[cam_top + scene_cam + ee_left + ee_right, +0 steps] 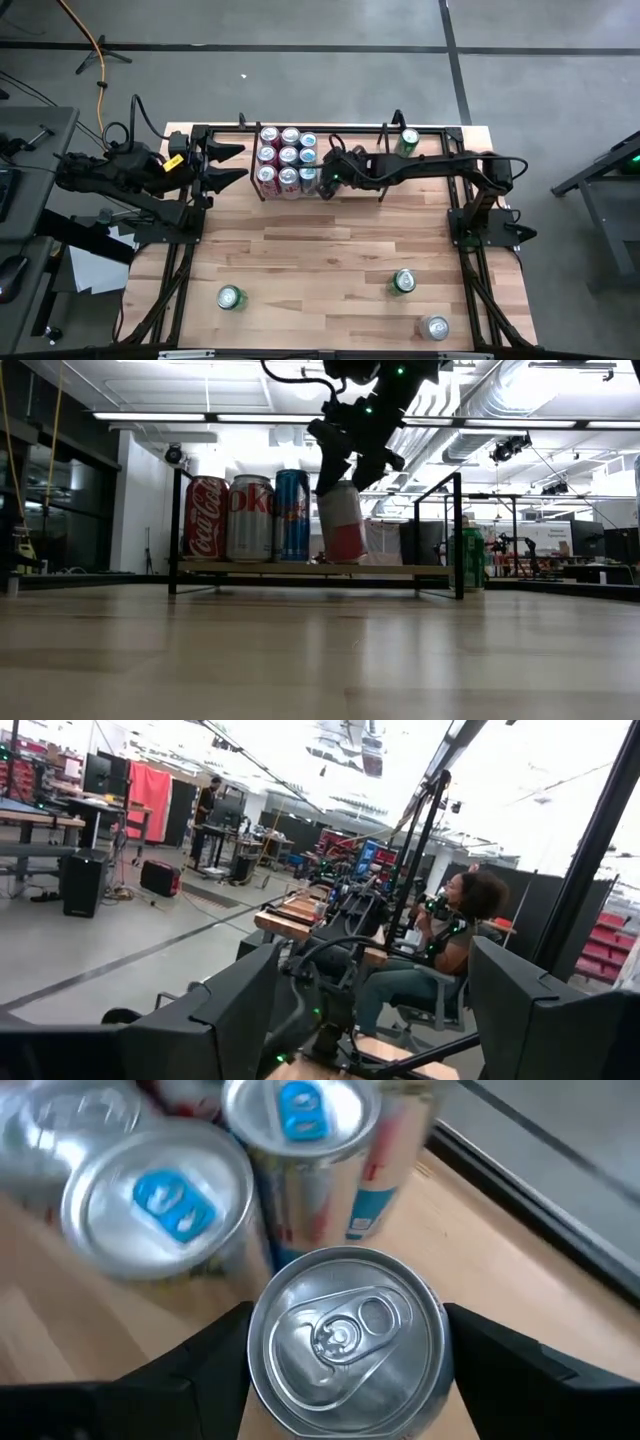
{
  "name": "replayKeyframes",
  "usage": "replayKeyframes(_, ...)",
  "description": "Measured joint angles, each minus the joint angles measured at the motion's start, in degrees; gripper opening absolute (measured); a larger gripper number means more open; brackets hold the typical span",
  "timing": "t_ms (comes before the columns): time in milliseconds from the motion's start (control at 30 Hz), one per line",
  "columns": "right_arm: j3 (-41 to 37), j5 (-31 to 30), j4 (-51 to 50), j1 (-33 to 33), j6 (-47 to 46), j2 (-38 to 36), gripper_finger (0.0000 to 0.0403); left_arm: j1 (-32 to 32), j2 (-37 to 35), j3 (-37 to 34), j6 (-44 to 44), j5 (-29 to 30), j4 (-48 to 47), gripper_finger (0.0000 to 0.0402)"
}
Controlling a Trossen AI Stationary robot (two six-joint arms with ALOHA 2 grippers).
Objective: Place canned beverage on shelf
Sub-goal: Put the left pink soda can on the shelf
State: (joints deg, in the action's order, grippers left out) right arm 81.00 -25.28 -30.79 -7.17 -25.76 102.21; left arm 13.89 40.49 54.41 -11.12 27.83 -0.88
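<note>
The right gripper [345, 465] is clasping a red-and-white aluminium can [341, 522] from above, holding it tilted over the light wood base of the thin black-rod shelf [300, 569], just beside standing smooth cylindrical cans [250, 518]. The left gripper [225, 165] is waiting at the table's left edge, fingers apart.

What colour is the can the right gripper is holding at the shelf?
Mostly white above a red lower band, silver top; the can shows best in the low view.
</note>
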Motion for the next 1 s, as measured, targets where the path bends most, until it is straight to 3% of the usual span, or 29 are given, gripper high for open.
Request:
replayKeyframes(200,-0.05,11.16,0.21,-3.68,15.91,-1.18,0.0273,0.02,-0.02,0.0,-0.79,-0.01,1.25,0.0234)
replayKeyframes(467,-0.12,37.98,0.91,-11.75,29.43,-1.43,0.0273,0.04,-0.02,0.0,-2.31,-0.04,1.37,0.0234)
replayKeyframes(700,-0.13,46.23,2.21,-16.09,34.78,-1.42,0.0273,0.04,0.0,0.0,-2.31,-0.04,1.63,0.0234)
replayKeyframes(1000,-0.36,49.18,1.86,-15.51,41.22,-1.26,0.0273,0.0,-0.02,0.0,-2.26,-0.02,2.55,0.0234)
